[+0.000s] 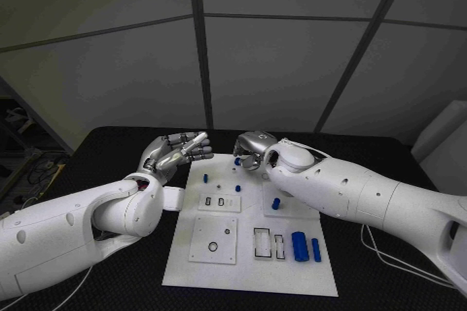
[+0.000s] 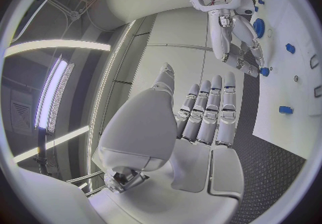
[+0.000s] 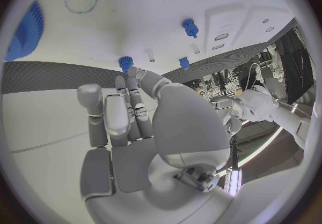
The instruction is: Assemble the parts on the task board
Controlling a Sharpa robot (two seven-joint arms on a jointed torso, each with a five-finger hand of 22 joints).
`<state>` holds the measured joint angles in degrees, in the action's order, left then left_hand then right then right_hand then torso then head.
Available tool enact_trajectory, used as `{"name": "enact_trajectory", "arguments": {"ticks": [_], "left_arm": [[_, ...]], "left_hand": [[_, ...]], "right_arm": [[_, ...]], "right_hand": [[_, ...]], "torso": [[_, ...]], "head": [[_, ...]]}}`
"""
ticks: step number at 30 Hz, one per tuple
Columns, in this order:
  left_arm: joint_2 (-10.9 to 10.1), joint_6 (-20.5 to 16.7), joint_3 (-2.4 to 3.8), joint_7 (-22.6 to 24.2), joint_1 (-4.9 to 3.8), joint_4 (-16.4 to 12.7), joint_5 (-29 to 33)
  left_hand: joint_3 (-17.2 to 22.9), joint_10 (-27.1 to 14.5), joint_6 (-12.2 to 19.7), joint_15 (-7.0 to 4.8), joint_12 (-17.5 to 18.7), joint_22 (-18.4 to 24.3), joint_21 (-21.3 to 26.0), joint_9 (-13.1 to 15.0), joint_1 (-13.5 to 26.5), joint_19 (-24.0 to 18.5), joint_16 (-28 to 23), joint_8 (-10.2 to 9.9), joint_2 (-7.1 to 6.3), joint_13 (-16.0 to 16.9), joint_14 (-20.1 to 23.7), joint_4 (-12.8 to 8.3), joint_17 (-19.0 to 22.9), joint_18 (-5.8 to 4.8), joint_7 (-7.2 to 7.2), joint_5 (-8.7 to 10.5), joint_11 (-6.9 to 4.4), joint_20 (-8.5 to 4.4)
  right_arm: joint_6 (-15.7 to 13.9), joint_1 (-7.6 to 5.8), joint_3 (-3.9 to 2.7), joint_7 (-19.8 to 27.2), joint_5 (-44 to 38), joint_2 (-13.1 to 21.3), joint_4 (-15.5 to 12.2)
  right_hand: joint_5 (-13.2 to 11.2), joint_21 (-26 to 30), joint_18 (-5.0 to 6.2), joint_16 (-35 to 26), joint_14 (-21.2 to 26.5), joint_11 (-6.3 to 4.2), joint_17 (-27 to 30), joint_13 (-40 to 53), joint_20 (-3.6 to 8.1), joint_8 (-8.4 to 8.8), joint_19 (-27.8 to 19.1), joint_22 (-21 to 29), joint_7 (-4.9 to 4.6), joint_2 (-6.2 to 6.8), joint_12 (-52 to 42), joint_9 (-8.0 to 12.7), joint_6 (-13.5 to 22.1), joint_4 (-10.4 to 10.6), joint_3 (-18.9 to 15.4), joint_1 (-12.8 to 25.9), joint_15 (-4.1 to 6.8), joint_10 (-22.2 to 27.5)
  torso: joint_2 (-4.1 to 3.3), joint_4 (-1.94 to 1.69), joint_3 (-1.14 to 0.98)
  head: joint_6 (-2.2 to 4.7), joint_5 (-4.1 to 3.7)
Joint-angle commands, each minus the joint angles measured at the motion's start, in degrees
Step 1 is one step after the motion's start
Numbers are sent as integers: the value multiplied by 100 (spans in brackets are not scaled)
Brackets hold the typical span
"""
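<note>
White arms [image 1: 78, 223], seemingly silver hands [image 1: 175, 152]

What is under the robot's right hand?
Under the right hand is the far end of the white board, with a small blue part at its fingertips. Whether it touches the part cannot be told; the hand covers the board beneath.

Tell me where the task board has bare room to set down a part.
The task board is bare along its near edge, below the square plate and the two blue cylinders. The far end is crowded: the right hand hovers over small blue parts.
</note>
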<state>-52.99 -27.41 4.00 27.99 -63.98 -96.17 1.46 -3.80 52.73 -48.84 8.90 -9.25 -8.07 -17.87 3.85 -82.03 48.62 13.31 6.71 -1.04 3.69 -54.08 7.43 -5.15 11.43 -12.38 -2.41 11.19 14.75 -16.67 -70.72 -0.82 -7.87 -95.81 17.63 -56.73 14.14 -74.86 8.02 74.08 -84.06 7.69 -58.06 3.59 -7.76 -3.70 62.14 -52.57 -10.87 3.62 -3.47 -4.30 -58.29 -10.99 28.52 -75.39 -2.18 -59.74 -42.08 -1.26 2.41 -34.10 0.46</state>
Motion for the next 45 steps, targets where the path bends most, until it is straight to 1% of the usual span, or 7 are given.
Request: {"name": "enact_trajectory", "arguments": {"ticks": [1, 14, 23, 35, 38, 40, 45], "left_arm": [[-2, 77, 5, 23, -14, -16, -50], [-12, 78, 5, 16, -19, -22, -50], [-67, 100, 5, 17, -19, 10, -50], [-79, 123, 3, 16, -18, 111, -50], [-65, 129, 3, 12, -18, 137, -50], [-52, 134, 3, 10, -17, 154, -50], [-28, 142, 2, 3, -17, 176, -50]], "left_hand": [[-10, -36, 18, -9, 29, 10, -17, -9, 2, 39, -21, -21, 53, -6, -39, -38, 8, -108, -179, -29, 18, 2], [-11, -37, 18, -9, 30, 11, -15, -9, 2, 37, -22, -23, 54, -6, -39, -41, 9, -109, -179, -29, 18, 2], [-12, -38, 18, -8, 32, 13, -12, -9, 0, 35, -24, -25, 55, -6, -39, -45, 9, -110, -178, -29, 19, 3], [-13, -36, 16, -8, 33, 14, -10, -9, -2, 33, -25, -26, 57, -5, -40, -48, 10, -110, -177, -29, 18, 3], [-13, -36, 16, -8, 33, 14, -10, -9, -2, 33, -25, -26, 57, -5, -40, -48, 10, -110, -177, -29, 18, 3], [-13, -36, 16, -8, 33, 14, -10, -9, -2, 33, -25, -26, 57, -5, -40, -48, 10, -110, -177, -29, 18, 3], [-13, -36, 16, -8, 33, 14, -10, -9, -2, 33, -25, -26, 57, -5, -40, -48, 10, -110, -177, -29, 18, 3]], "right_arm": [[91, -11, -3, -22, 2, -10, 8], [-42, -12, -2, -17, 7, 85, -113], [-719, -13, -8, 52, 511, 991, -1056], [126, -51, -199, -362, 1190, 2049, -1750], [373, -54, -223, -493, 1356, 2122, -1666], [483, -55, -230, -542, 1433, 2117, -1592], [698, -56, -238, -614, 1547, 2022, -1440]], "right_hand": [[-31, 26, -42, -42, -51, -5, 22, 4, -11, 10, -59, 28, -4, 57, 8, 9, 47, 14, 22, -12, -47, 61], [-55, 58, -29, -67, -31, 2, 79, 10, -27, 9, -112, 94, 2, 81, 3, 12, 97, 24, 1, -25, -57, 143], [-90, 77, -31, -71, -26, -43, 118, 55, -30, 11, -88, 95, 32, 176, -80, 23, 249, 146, -119, 85, -32, -88], [76, 198, -49, -70, -23, -242, 167, 424, 42, 0, 72, 115, 53, 589, -721, 36, 819, 601, -1114, 294, 116, -1369], [144, 115, -97, 186, -133, -363, -287, 860, 137, -42, 308, -97, 147, 613, -1340, 13, 909, 768, -1663, 72, 231, -1795], [223, 82, -144, 510, -221, -392, -830, 1802, 209, -141, 500, -222, 177, 486, -2347, -36, 1013, 1170, -2313, -388, 255, -1360], [299, -178, -240, 1058, -359, -290, -1867, 4834, 131, -393, 927, -783, 97, 480, -5444, -115, 1166, 2024, -2590, -738, 174, -1064]], "torso": [[1, -3, 1], [-1, 7, 0], [18, 45, -4], [79, 114, -37], [87, 114, -44], [91, 113, -43], [67, 107, -44]], "head": [[7, 4], [24, 9], [49, 11], [47, -22], [50, -29], [43, -37], [47, -50]]}}
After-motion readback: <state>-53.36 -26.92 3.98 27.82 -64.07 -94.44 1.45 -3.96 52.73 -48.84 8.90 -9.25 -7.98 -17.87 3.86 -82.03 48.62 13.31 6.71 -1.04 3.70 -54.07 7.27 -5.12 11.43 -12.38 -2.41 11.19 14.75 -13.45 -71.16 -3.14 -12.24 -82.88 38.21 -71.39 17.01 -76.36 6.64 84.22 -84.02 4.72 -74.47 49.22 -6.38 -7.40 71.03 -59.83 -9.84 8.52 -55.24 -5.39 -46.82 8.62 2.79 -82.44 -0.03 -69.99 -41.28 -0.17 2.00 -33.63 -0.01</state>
